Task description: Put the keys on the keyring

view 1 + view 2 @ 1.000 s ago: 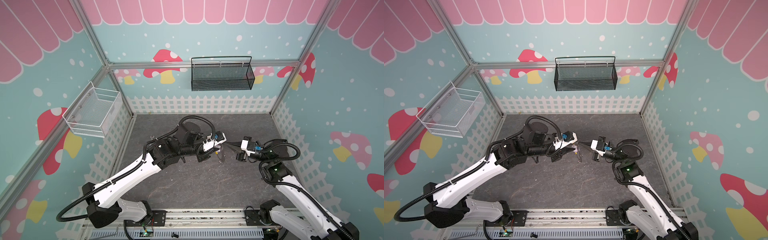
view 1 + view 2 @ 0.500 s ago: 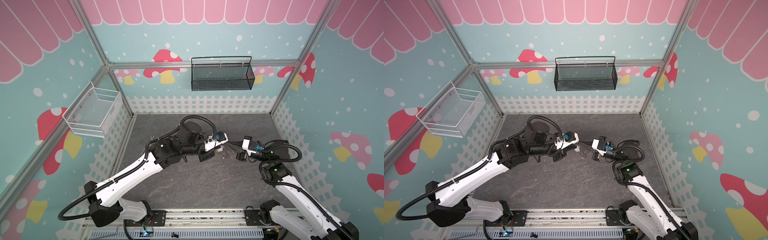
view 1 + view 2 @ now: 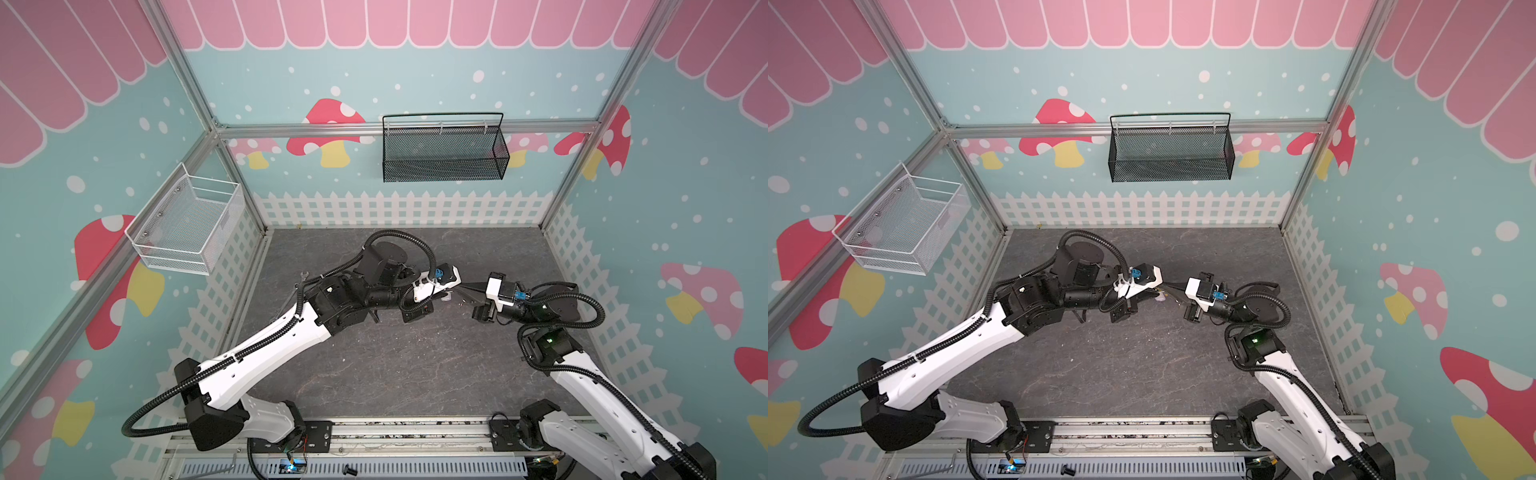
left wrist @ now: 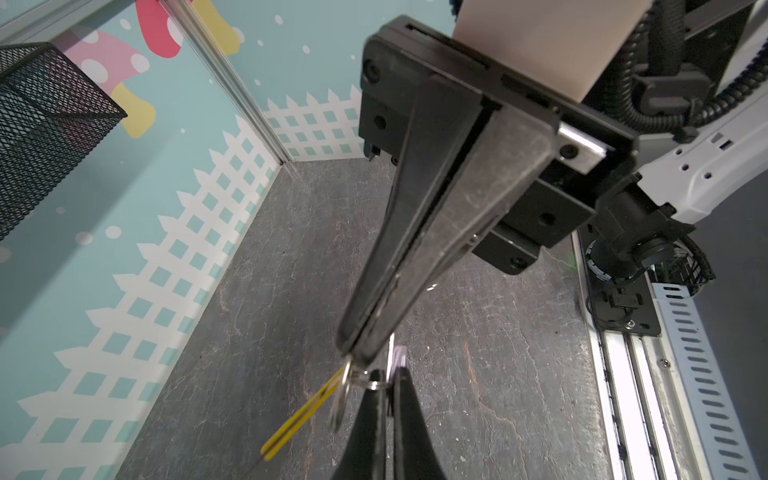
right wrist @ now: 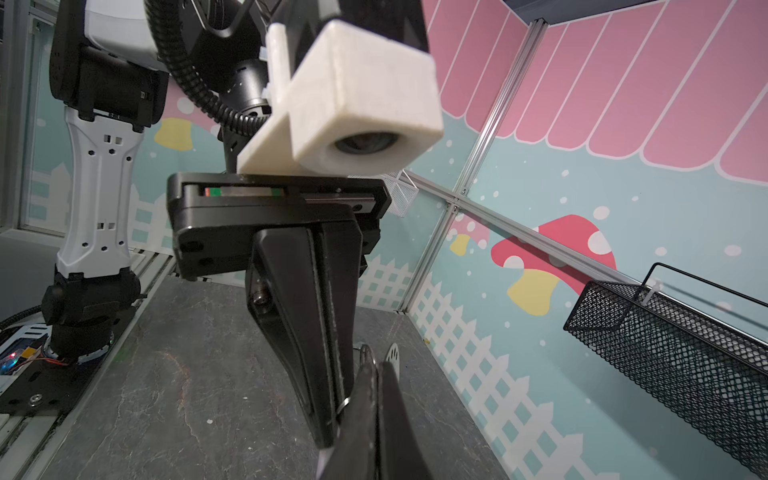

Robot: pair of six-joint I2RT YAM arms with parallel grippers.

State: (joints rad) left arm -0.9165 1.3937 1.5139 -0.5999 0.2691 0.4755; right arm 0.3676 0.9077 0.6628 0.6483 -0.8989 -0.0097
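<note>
Yellow plastic, a thin curved strip of it, pokes out from the tip of the right gripper [image 4: 359, 355]. That's a key's tag; the keyring is the thin silver hoop, pinched between jaws pressed flat together and held up off the grey, stone-patterned floor [image 4: 249, 332]. Nose to nose with it, the left gripper [image 4: 384, 386] is clenched as well. It looks to have the lilac-tagged key [image 4: 337, 409] by its small split ring [image 4: 369, 380]. The flat silver blade dangles just beside the yellow strip, and the pale tag [image 4: 399, 358] sticks up by the fingers. The blue-tagged key? Can't find it anywhere.

Now the danger. Whether the hoop's wire has actually passed through that little ring, I can't tell; the fingertips crowd the spot. If the left lets go too soon, I'd expect the key to drop straight to the floor. It's all hard, smooth stuff here: thin round wire, polished steel, slick plastic against matte black pads. So the hoop could swivel in the right's pinch, or the tiny ring could squirt out sideways. And with both tips this close, one nudge could knock the alignment off.
</note>
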